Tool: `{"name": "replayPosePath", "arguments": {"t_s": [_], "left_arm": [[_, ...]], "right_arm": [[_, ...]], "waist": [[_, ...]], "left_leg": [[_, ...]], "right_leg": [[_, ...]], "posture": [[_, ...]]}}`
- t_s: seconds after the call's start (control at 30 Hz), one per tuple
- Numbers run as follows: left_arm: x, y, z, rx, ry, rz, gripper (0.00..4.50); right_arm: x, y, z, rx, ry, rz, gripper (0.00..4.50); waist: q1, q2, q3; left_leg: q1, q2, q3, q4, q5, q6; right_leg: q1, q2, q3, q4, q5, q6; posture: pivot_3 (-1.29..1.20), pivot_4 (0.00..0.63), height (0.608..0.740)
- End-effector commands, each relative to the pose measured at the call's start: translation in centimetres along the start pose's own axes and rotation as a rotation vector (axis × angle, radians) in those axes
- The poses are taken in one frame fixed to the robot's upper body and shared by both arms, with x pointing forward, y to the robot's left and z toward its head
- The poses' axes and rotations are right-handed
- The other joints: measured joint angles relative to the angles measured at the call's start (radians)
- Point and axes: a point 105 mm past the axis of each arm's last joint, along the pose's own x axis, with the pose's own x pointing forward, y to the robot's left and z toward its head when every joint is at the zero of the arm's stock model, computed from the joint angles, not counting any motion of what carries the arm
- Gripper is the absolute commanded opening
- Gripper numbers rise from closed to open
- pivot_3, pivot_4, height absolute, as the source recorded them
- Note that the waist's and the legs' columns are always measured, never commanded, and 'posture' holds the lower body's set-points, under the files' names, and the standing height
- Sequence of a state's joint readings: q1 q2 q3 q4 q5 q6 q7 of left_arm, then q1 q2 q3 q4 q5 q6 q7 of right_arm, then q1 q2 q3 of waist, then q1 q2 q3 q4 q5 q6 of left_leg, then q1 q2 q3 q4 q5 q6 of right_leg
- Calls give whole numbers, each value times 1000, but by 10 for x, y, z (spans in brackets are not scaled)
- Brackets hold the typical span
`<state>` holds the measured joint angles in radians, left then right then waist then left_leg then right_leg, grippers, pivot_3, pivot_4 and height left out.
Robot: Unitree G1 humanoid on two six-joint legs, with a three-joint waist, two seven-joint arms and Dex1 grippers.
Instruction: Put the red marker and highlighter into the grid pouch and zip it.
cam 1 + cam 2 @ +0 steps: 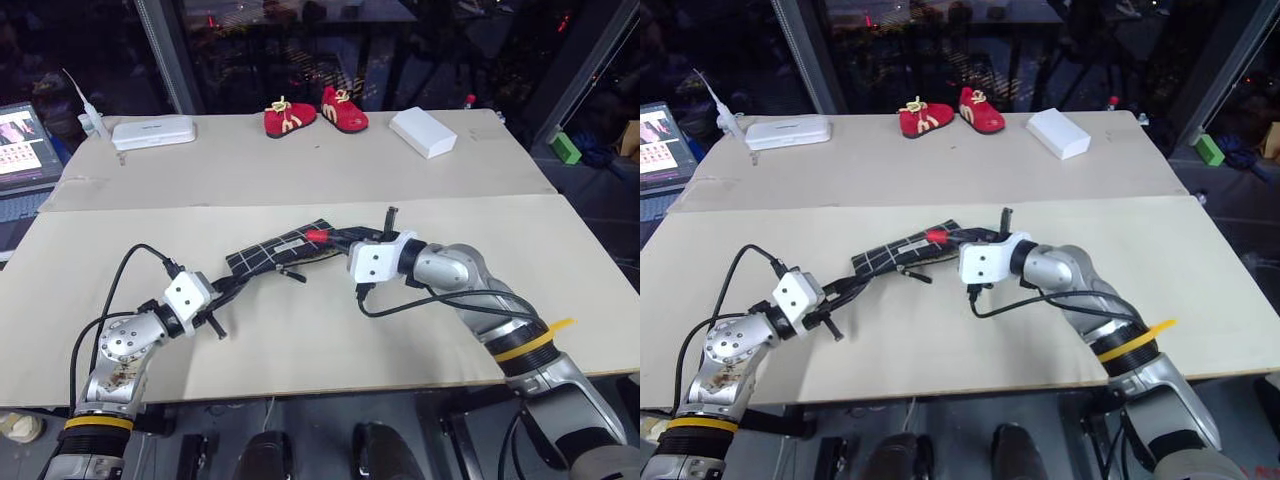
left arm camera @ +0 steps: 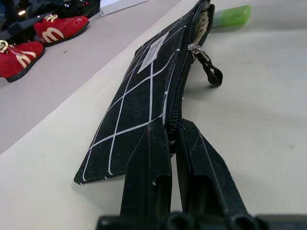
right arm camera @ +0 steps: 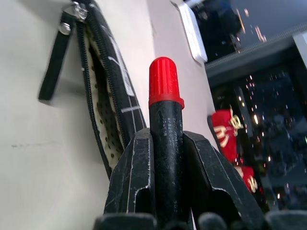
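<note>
Grid pouch (image 1: 283,252) lies mid-counter, flat black fabric with thin white grid lines, small white label on the side, zipper partly undone at the far end so a pale dotted lining shows in the right wrist view; black pull cord (image 2: 211,72) hangs off the zipper slider onto the counter (image 1: 300,340). Red marker (image 3: 165,139): black barrel, ribbed red cap, cap end pointing toward the pouch's open mouth, just beside it and not yet inside. Highlighter (image 2: 231,16), pale green and stubby, lies on the counter just past the pouch's open end, seen in the left wrist view; can't tell if it touches the pouch. Right claw (image 3: 165,163) is closed narrow on the marker's black barrel, one finger on each side, held over the counter at the pouch's open end. Left claw (image 2: 172,136) is pinched fully closed on the pouch's near corner at the zipper edge, fingers (image 2: 148,163) pressed together on the fabric, lifting that end slightly off the counter. Farther back on the counter: a pair of red baby shoes (image 1: 315,113), a white block (image 1: 423,131), a flat white case (image 1: 152,131). A laptop (image 1: 22,150) sits off the counter's left edge, and a small green block (image 1: 565,148) lies off to the right.
</note>
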<state>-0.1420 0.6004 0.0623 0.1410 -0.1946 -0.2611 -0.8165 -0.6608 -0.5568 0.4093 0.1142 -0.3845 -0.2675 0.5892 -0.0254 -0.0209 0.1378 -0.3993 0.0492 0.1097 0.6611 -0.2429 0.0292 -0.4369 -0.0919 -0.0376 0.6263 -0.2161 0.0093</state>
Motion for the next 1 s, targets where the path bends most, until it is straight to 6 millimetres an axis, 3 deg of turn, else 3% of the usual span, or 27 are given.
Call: {"name": "replayPosePath", "arguments": {"t_s": [0.03, 0.27, 0.7, 1.0], "left_arm": [[0, 7, 12, 34, -37, 15, 0], [0, 12, 17, 30, -49, 20, 0], [4, 4, 19, 27, -57, -13, 0], [6, 2, 17, 18, -56, -30, 0]], "right_arm": [[-7, -2, -6, -70, 5, 2, 495], [-12, 5, -16, -87, 27, 16, 495], [0, -1, -17, -82, 32, -10, 495], [34, 16, 15, -134, -89, 58, 495]], "waist": [[6, 0, 0], [9, 0, 0], [9, 0, 0], [6, 0, 0]], "left_leg": [[0, 0, 0, 0, 0, 0], [0, 0, 1, 0, 0, 0], [0, 0, 1, 0, 0, -1], [0, 0, 1, 0, 0, -1]], "right_leg": [[0, 0, 0, 0, 0, 0], [0, 0, 0, 0, 0, 0], [0, 0, 0, 1, 0, 0], [0, 1, 0, 1, 0, 0]], "posture": [[0, 150, 740], [0, 150, 740], [0, 150, 740], [0, 150, 740]]}}
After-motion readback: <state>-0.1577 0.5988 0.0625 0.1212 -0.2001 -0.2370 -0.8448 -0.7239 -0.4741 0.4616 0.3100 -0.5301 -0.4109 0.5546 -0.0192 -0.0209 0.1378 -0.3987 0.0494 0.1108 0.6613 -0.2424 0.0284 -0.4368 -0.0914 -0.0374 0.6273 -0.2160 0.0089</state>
